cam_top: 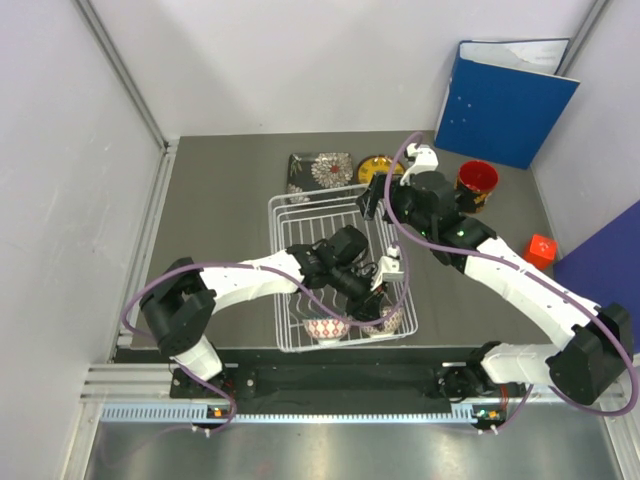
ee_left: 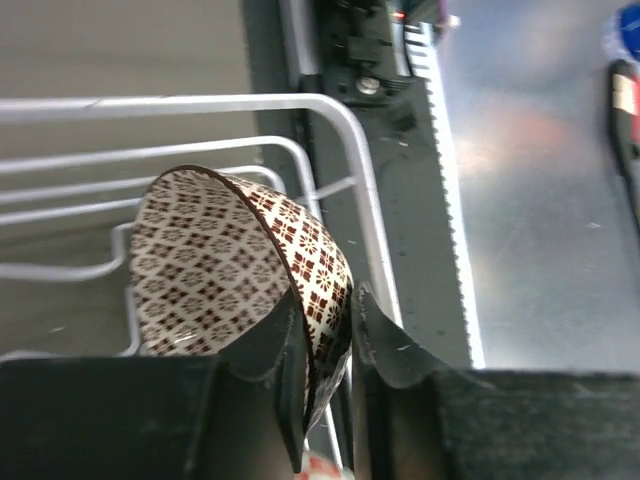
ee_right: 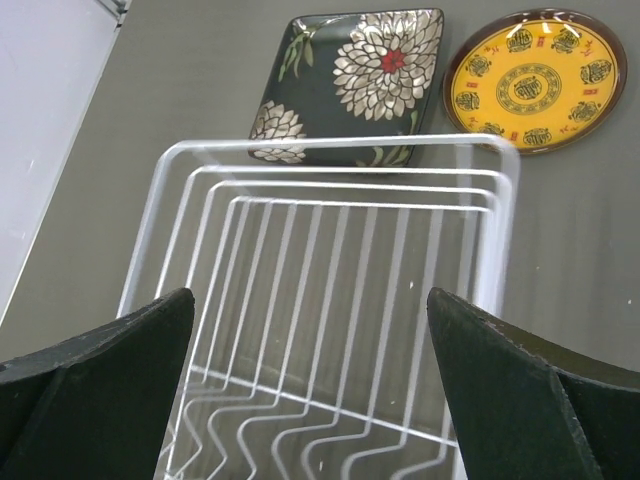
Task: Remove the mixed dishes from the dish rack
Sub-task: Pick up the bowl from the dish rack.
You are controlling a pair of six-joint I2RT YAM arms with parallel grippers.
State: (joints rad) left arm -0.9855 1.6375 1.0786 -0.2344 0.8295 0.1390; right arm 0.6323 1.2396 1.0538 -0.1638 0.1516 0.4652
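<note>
The white wire dish rack sits mid-table. Two small patterned bowls lie at its near end, one to the left and one by the near right corner. My left gripper reaches down to the right-hand bowl. In the left wrist view its fingers are shut on that bowl's rim, one finger inside and one outside. My right gripper hangs open above the rack's empty far end. The black floral plate, yellow plate and red mug rest on the table beyond the rack.
A blue binder leans against the back wall at the right. A small red cube lies by the right arm. The arms' metal mounting rail runs just in front of the rack's near edge.
</note>
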